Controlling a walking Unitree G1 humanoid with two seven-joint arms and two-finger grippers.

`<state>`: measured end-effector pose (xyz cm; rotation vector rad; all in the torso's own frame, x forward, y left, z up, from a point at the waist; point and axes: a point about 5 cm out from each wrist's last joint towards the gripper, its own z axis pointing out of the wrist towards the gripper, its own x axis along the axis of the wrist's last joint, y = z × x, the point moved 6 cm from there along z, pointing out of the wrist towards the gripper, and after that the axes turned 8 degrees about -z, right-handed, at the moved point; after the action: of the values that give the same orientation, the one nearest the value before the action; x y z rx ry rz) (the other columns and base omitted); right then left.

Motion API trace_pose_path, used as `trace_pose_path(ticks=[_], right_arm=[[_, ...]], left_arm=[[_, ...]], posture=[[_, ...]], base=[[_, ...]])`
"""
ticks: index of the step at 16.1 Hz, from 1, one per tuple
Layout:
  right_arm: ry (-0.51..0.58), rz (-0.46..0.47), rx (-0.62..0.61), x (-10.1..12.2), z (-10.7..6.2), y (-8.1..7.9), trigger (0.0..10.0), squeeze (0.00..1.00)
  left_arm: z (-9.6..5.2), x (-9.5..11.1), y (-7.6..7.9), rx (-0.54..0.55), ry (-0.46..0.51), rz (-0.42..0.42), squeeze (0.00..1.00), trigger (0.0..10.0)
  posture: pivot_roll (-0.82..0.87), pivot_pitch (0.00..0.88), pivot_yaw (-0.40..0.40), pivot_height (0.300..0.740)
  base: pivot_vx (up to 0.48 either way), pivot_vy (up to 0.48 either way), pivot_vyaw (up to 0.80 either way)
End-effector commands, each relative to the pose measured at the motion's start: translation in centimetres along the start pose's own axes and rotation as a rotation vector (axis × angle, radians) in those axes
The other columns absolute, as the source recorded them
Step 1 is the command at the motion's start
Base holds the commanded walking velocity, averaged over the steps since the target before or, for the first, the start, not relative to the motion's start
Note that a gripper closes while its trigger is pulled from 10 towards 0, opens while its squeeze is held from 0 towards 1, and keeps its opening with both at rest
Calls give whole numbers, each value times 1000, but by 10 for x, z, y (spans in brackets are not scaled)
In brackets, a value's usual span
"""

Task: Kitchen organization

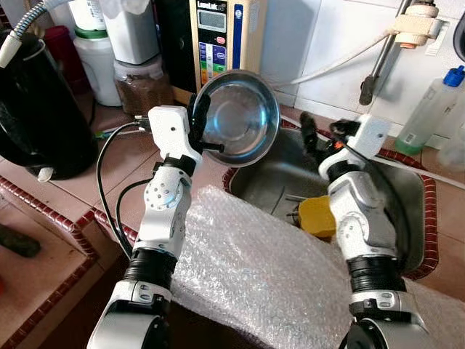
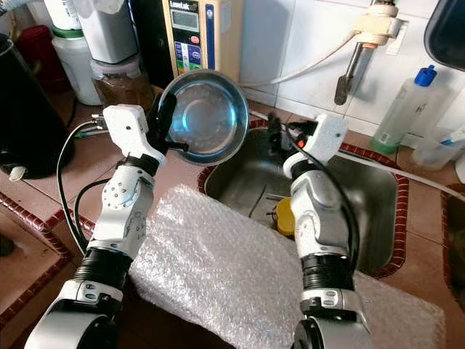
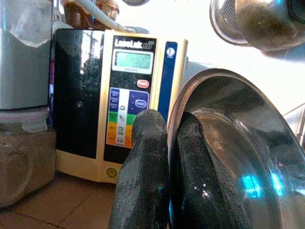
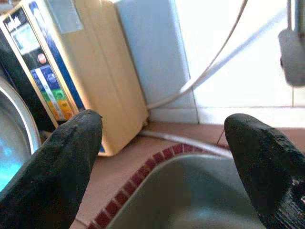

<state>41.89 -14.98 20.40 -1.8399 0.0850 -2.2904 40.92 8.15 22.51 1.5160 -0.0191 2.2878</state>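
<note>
Setting: tiled kitchen counter (image 1: 109,156) with a red-trimmed steel sink (image 1: 276,182), white wall tiles behind.
Nearest item: bubble wrap sheet (image 1: 254,269) lies over the counter edge, below and nearer than both sets of jaws.
Left gripper (image 1: 197,125): raised over the counter just beside the sink's corner; jaws pressed together on the rim of the steel bowl (image 1: 243,116), one finger (image 3: 143,176) outside, the other inside.
Bowl position: lifted clear, tilted on edge, its hollow facing the camera, extending from the left jaws toward the right ones.
Right gripper (image 1: 320,138): over the sink, jaws spread and holding nothing; bowl apart from it.
In the sink: yellow sponge-like object (image 1: 317,216) below the right jaws, nearer the robot.
Beyond the jaws: water ioniser unit (image 1: 218,36) against the wall, jars (image 1: 138,80) beside it, black kettle (image 1: 36,109) well apart from the left jaws.
Progress, judged: bowl is lifted but not yet put away; placement remains, as does the sink item.
</note>
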Motion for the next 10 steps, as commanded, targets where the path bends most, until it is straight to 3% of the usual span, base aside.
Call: trace_pose_path(ticks=[1,3,5,9,10], right_arm=[[26,29,30,7,-1,-3,10000,0],[17,93,188,4,-6,-29,10000,0],[-21,77,295,-6,-13,-49,10000,0],[-78,34,310,-21,-13,-58,10000,0],[-85,8,271,-25,-11,-53,10000,0]], left_arm=[[1,0,0,0,-2,9,0,0],[2,0,3,-8,-6,9,0,0],[2,1,8,-31,3,-10,0,0],[2,6,21,-92,26,-63,0,0],[1,6,24,-102,30,-69,0,0]], posture=[[44,0,12,740],[45,0,14,740],[44,0,14,740],[50,0,13,740],[51,0,12,740]], base=[[0,0,0],[0,0,0],[0,0,0],[0,0,0],[0,0,0]])
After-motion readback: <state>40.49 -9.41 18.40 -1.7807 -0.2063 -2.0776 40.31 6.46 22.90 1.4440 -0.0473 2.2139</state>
